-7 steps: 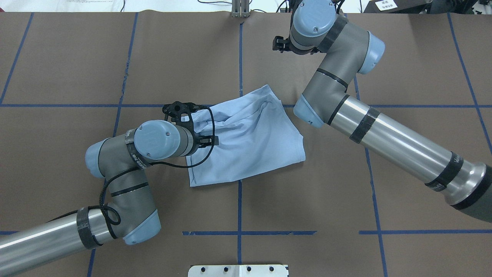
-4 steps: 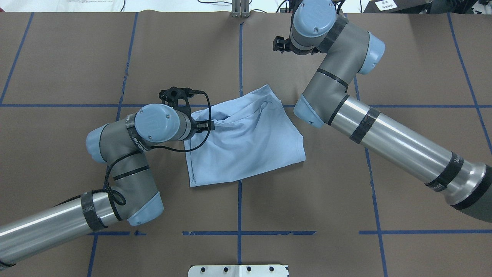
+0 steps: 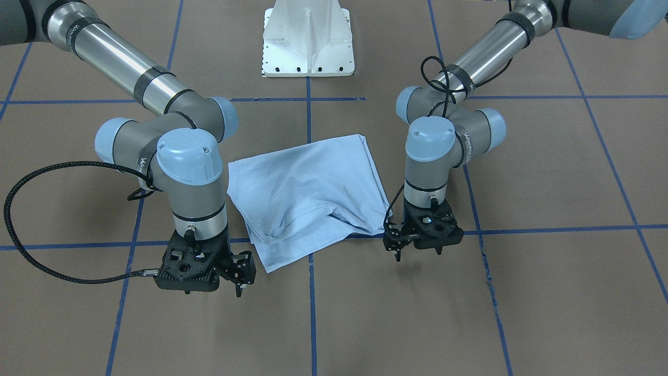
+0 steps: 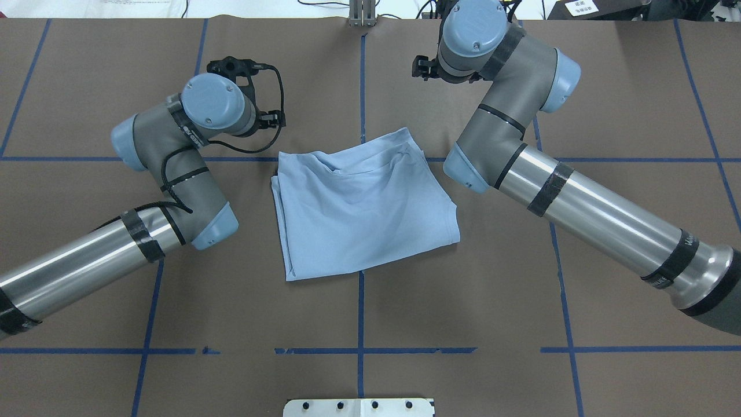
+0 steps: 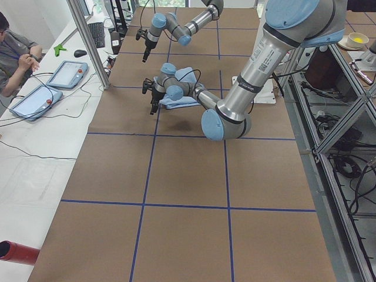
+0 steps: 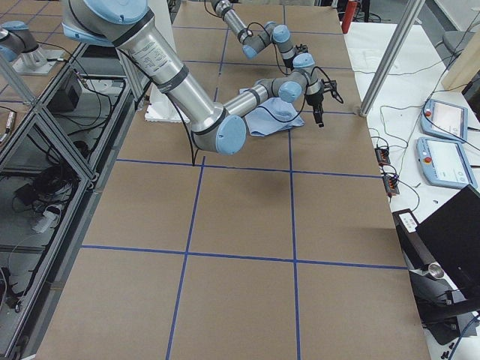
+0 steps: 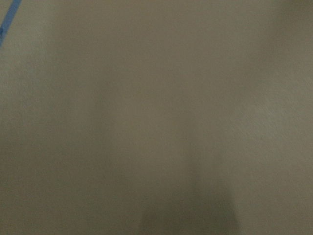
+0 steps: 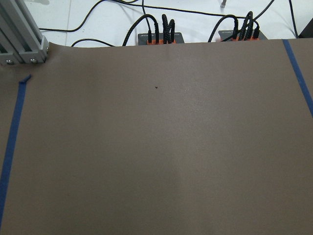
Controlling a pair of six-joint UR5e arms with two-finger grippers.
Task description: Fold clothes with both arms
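The clothes, one light blue T-shirt [image 4: 365, 214], lie folded into a rough rectangle at the table's middle, with a crease along the far edge [image 3: 313, 214]. My left gripper [image 4: 273, 120] hovers beyond the shirt's far left corner, apart from the cloth, open and holding nothing; in the front-facing view the left gripper [image 3: 396, 249] points down just beside the shirt's edge. My right gripper [image 4: 419, 66] hangs further out past the far right corner, open and empty. The front-facing view shows the right gripper [image 3: 241, 279] clear of the cloth. Both wrist views show brown table and blue tape, the right one also the table's edge and cables beyond it.
Blue tape lines [image 4: 360, 313] grid the brown table cover. The white pedestal base [image 3: 308, 52] stands at the robot's side. An aluminium post [image 4: 362, 14] rises at the far edge. A person [image 5: 12, 47] sits beside two control tablets [image 5: 67, 73].
My left gripper moved away from the shirt's left edge, to the left and farther out. The cloth lies flat. The right arm stayed still.
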